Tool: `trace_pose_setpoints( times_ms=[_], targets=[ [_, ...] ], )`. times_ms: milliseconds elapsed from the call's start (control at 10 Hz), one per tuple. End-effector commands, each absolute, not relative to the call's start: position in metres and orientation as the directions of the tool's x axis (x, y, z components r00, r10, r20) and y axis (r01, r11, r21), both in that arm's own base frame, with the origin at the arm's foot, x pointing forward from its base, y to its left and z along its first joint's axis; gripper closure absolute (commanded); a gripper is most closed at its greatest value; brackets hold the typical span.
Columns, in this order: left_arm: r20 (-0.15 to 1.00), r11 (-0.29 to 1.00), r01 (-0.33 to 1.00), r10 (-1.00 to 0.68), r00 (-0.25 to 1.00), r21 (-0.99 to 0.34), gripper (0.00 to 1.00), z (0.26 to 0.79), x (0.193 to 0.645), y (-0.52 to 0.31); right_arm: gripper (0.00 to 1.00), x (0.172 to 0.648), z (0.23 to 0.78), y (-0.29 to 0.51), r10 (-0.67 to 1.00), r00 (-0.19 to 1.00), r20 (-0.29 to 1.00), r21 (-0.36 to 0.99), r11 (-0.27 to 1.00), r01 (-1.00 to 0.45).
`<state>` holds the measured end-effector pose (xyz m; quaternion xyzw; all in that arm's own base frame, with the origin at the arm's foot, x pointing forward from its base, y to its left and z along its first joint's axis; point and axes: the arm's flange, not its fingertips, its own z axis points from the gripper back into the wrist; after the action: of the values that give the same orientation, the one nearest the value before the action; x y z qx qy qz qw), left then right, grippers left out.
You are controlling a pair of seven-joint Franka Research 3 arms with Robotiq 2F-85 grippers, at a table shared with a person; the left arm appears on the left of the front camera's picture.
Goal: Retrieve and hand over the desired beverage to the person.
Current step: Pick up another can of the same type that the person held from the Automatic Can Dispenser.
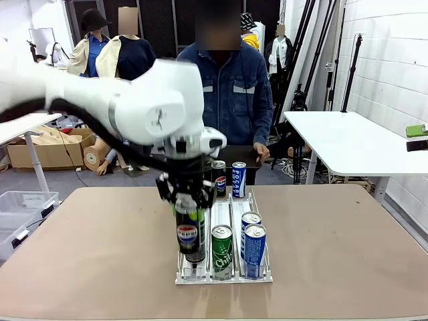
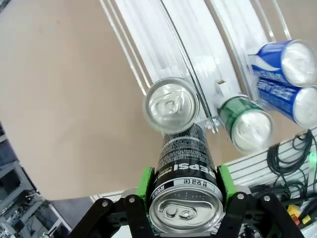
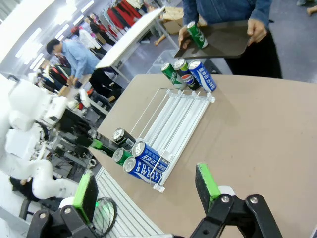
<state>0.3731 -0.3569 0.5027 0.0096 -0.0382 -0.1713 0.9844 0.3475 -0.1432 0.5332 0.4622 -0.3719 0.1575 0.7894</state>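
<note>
1. Check the left gripper [image 1: 187, 208]; its green pads are clamped on a black Pepsi can [image 1: 188, 234], held upright over the left lane of the clear rack [image 1: 224, 279], at its near end.
2. Note a second dark can [image 2: 171, 104] standing in that lane, close beneath the held one; a green can [image 1: 222, 249] stands in the next lane.
3. Check the right gripper [image 3: 146, 191]; its jaws are spread wide with nothing between them.
4. Locate the person [image 1: 234, 87] at the far side, holding a dark tray [image 3: 218, 42].

The front camera is looking across the table [image 1: 87, 267] toward the person [image 1: 234, 93]. The left wrist camera is peering straight down, close over a Pepsi can [image 2: 185, 166], onto the rack [image 2: 193, 44] (the right wrist camera is eyeing that rack obliquely, from farther off).
</note>
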Motion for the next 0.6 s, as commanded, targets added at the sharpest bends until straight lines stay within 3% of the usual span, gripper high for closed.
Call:
trace_pose_setpoints(
  times_ms=[0, 500],
  targets=[
    [0.146, 0.945, 0.314, -0.324, 0.935, 0.086, 1.0, 0.557, 0.38, -0.35, 0.0, 0.349, 0.534, -0.143, -0.107, 0.661, 0.742, 0.613, 0.508, -0.605],
    [0.18, 0.966, 0.247, -0.257, 0.95, 0.074, 1.0, 0.646, 0.426, -0.248, 0.0, 0.349, 0.534, -0.143, -0.107, 0.661, 0.742, 0.613, 0.508, -0.605]
  ],
)
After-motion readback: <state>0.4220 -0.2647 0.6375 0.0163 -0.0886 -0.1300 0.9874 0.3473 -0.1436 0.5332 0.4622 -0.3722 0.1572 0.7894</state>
